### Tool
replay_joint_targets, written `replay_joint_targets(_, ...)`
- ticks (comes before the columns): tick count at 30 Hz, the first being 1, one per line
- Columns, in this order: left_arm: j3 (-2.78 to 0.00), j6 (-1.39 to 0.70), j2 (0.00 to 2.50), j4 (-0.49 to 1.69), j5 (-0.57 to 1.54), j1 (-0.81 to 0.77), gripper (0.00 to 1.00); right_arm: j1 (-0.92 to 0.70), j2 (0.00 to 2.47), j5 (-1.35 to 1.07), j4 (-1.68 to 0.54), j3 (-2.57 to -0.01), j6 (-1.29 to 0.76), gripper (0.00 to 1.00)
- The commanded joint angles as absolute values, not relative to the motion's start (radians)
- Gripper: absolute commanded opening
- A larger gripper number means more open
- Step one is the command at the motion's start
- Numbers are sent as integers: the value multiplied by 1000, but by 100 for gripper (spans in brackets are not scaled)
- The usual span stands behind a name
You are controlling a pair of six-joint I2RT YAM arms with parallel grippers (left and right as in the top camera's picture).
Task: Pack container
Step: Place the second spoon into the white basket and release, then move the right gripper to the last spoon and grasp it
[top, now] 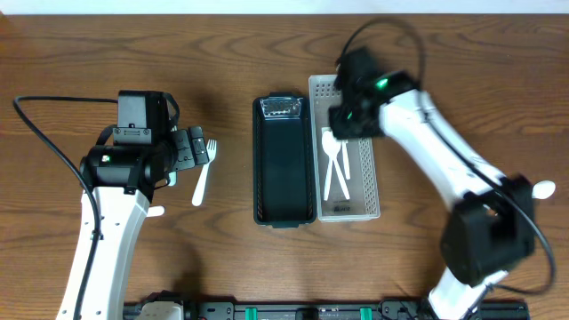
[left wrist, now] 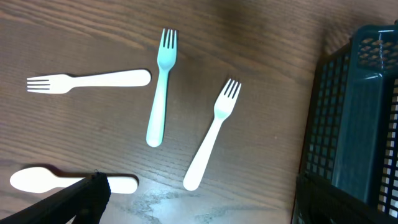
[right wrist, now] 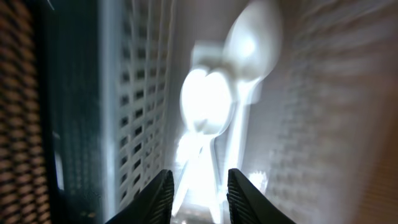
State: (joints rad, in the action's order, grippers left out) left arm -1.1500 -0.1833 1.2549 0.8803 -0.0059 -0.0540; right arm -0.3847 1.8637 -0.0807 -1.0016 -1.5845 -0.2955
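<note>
Above glossy white spoons (right wrist: 208, 99) in the latticed basket (right wrist: 140, 93), the right tool (right wrist: 198, 196) is spread, the left tool (left wrist: 205, 199) likewise.

Ahead of your left gripper (top: 200, 149), three forks (left wrist: 163, 87); left of it, a spoon (left wrist: 37, 179); right of it, the empty basket (left wrist: 360, 124); below your right gripper (right wrist: 199, 193), spoons (right wrist: 205, 99) in the tray (right wrist: 149, 93).
</note>
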Motion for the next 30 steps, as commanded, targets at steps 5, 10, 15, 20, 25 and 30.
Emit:
replay_joint_targets(5, -1168, -185, 1256, 882, -8, -50, 98, -106, 1609, 126, -1118, -1739, -437, 57)
replay_joint_targets(10, -1168, -185, 1256, 882, -8, -50, 98, 189, 1568, 130, -1214, -1737, -541, 81)
replay_joint_targets(15, -1168, -185, 1256, 882, -8, -50, 98, 409, 1599, 127, -1230, -1674, -542, 93)
replay_joint_targets(20, -1168, -186, 1256, 882, -8, -50, 98, 533, 1661, 123, -1166, -1536, -537, 96)
replay_joint_targets(25, -1168, -185, 1256, 883, -8, -50, 98, 603, 1746, 57, -1051, -1389, -446, 96)
replay_joint_targets(30, -1168, -186, 1256, 886, -8, -50, 98, 645, 1853, 40, -1001, -1331, -433, 96)
